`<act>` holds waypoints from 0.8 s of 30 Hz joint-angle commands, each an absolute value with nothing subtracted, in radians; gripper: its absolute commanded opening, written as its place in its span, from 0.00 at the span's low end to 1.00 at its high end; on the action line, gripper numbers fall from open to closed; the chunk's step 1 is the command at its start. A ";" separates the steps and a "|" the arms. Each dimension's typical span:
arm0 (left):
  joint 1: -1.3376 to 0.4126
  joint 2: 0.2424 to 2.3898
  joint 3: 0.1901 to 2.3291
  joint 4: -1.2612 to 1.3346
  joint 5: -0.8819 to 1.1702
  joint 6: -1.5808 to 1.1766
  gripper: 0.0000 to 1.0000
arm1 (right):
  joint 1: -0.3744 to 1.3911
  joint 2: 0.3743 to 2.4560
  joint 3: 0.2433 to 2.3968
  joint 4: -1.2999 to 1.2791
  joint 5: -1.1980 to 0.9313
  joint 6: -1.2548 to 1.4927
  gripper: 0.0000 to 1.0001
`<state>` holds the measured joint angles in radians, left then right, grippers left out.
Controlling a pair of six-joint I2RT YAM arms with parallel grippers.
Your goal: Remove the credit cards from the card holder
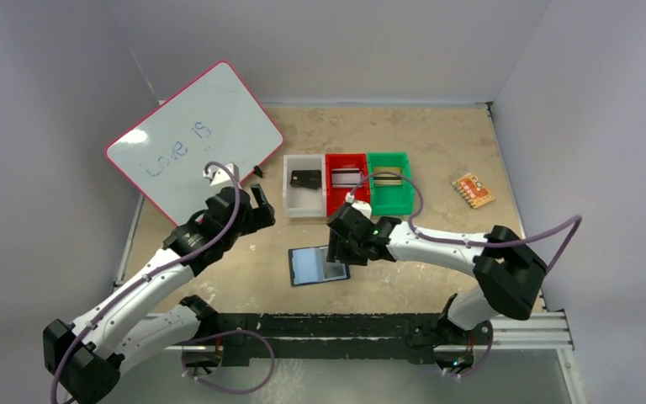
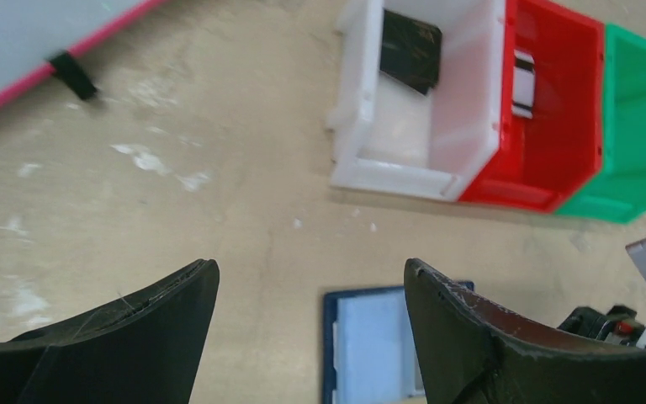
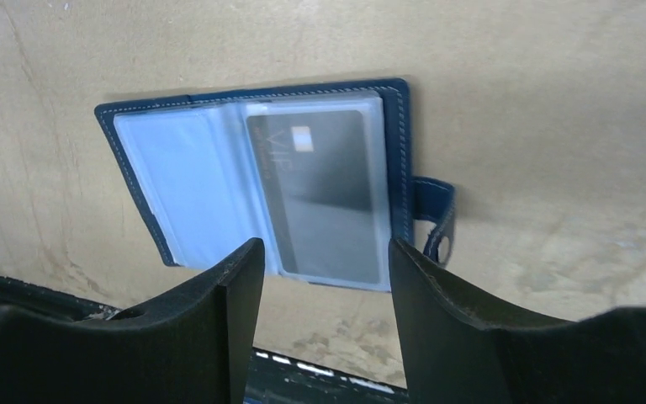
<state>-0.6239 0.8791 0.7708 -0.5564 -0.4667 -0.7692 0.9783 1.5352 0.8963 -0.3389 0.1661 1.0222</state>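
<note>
Top view: the card holder [image 1: 318, 266] lay opened flat on the table [image 1: 437, 143]. Beyond it a white bin [image 1: 303, 204], a red bin [image 1: 333, 202] and a green bin [image 1: 387, 202] stood side by side, touching. Farther off to the holder's left leaned a whiteboard [image 1: 193, 139] with "Love is" handwritten on it. An orange patterned piece [image 1: 473, 190] lay well to the holder's right. The left gripper [image 1: 256, 198] hung beyond and left of the holder, apart from it. The right gripper [image 1: 336, 248] sat over the holder's right edge. I noted bare table to the holder's left and between it and the bins.

Left wrist: left gripper [image 2: 311, 269] spread wide, nothing between the fingers. The holder's [image 2: 370, 345] pale inside showed just below them. Past it, the white bin [image 2: 404, 160] held a black card [image 2: 410, 50], and the red bin [image 2: 547, 126] held a striped card [image 2: 521, 84]. No print was readable on either.

Right wrist: right gripper [image 3: 326, 248] parted and empty, above the holder's [image 3: 177, 185] near edge. A dark card [image 3: 328, 194] sat in the holder's right clear sleeve, lettered what looked like "VIP". The snap tab [image 3: 437, 215] stuck out from the holder's right side.
</note>
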 commanded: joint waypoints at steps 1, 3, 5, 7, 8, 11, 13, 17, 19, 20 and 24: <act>-0.623 0.922 0.723 -0.428 -0.190 -0.855 0.80 | 0.935 1.425 0.834 -0.320 0.191 1.024 0.59; -0.636 0.950 0.711 -0.410 -0.139 -0.863 0.80 | 0.898 1.425 0.814 -0.308 0.143 1.005 0.59; -0.666 0.971 0.704 -0.401 -0.128 -0.871 0.80 | 0.887 1.424 0.798 -0.290 0.132 0.991 0.59; -0.710 0.987 0.700 -0.404 -0.154 -0.881 0.80 | 0.878 1.411 0.782 -0.231 0.082 0.963 0.59; -0.731 0.993 0.699 -0.407 -0.170 -0.887 0.80 | 0.877 1.404 0.776 -0.203 0.059 0.959 0.59; -0.783 1.026 0.695 -0.421 -0.202 -0.912 0.79 | 0.876 1.397 0.761 -0.118 -0.003 0.949 0.56; -0.811 1.047 0.685 -0.431 -0.221 -0.932 0.75 | 0.875 1.402 0.760 -0.105 -0.016 0.954 0.55; -0.833 1.070 0.655 -0.465 -0.254 -0.972 0.72 | 0.876 1.408 0.757 -0.109 -0.013 0.962 0.53; -0.834 1.065 0.632 -0.466 -0.256 -0.978 0.72 | 0.875 1.408 0.750 -0.111 -0.010 0.967 0.53; -0.834 1.060 0.622 -0.464 -0.255 -0.979 0.72 | 0.875 1.409 0.747 -0.112 -0.008 0.969 0.53; -0.834 1.063 0.598 -0.451 -0.230 -0.983 0.72 | 0.875 1.430 0.746 -0.128 -0.006 0.977 0.54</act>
